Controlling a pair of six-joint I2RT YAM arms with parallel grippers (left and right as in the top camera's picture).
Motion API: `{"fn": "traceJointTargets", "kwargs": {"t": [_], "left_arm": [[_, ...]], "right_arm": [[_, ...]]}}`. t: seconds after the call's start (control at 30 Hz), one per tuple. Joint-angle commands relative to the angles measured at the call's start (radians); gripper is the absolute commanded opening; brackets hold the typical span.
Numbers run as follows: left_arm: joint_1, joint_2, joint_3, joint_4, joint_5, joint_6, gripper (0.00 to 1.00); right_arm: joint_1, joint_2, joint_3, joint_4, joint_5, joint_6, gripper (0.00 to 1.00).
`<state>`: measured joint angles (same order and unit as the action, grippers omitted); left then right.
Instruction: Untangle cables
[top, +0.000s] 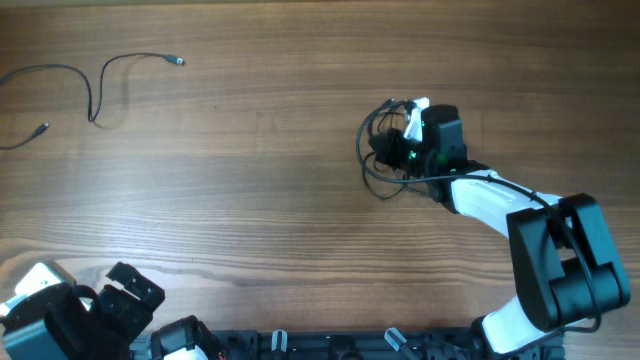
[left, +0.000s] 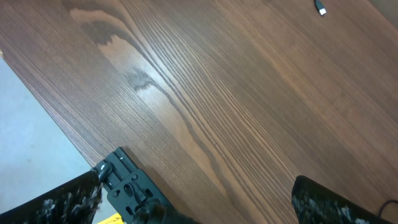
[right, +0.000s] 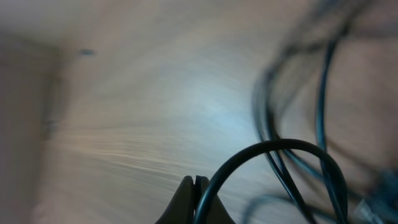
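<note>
On the table (top: 300, 200), thin black cables (right: 280, 144) in tangled loops

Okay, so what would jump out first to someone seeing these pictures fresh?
The tangled bundle of thin black cables right of centre on the brown wooden table, with the right gripper shut at it. Next, one loose thin black cable snaking alone at the overhead view's top left.

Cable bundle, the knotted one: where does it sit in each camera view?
Overhead: cable bundle right of centre.
Left wrist: just a bit of a loop at the lower right edge.
Right wrist: its loops, blurred, fill the right side.
Shared landmark: the wooden table, under everything in all three.
</note>
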<state>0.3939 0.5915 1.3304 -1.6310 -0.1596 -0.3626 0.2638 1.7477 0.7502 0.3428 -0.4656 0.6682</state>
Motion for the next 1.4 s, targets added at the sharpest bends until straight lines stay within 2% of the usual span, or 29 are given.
{"fn": "traceJointTargets", "kwargs": {"t": [0.0,0.1,0.2,0.27,0.4,0.6,0.77,0.87,0.93,1.13,1.27,1.37], "left_arm": [[-0.001,-0.003,-0.003,0.003,-0.010,0.015,1.00],[-0.001,-0.003,-0.003,0.003,-0.010,0.015,1.00],[-0.001,-0.003,-0.003,0.047,0.008,0.014,1.00],[-0.001,-0.003,-0.003,0.105,0.127,-0.018,1.00],[-0.001,-0.002,-0.003,0.245,0.404,-0.109,1.00],[-0.001,-0.002,-0.003,0.330,0.410,-0.124,1.00],[-0.001,0.012,-0.023,0.335,0.445,-0.305,1.00],[-0.001,0.013,-0.087,0.347,0.503,-0.407,1.00],[-0.001,0.013,-0.156,0.388,0.593,-0.441,1.00],[-0.001,0.015,-0.415,0.619,0.841,-0.564,1.00],[-0.041,0.037,-0.554,0.752,0.897,-0.706,1.00],[-0.119,0.077,-0.608,0.845,0.895,-0.776,1.00]], "right_arm": [[0.001,-0.068,0.053,0.034,-0.168,0.011,0.05],[0.001,-0.134,0.140,0.014,-0.306,-0.006,0.05],[0.001,-0.201,0.221,-0.094,-0.322,-0.077,0.05],[0.001,-0.236,0.266,-0.179,-0.329,-0.126,0.05],[-0.016,-0.293,0.277,-0.187,-0.454,-0.146,0.05],[-0.103,-0.305,0.277,-0.187,-0.720,-0.241,0.05],[-0.123,-0.305,0.277,-0.186,-0.741,-0.290,0.05],[-0.123,-0.305,0.277,-0.164,-0.777,-0.301,0.05],[-0.123,-0.305,0.277,-0.137,-0.797,-0.298,0.05],[-0.123,-0.305,0.277,-0.126,-0.780,-0.297,0.04],[-0.123,-0.305,0.277,-0.126,-0.741,-0.274,0.05],[-0.123,-0.305,0.277,-0.126,-0.724,-0.272,0.05]]}}
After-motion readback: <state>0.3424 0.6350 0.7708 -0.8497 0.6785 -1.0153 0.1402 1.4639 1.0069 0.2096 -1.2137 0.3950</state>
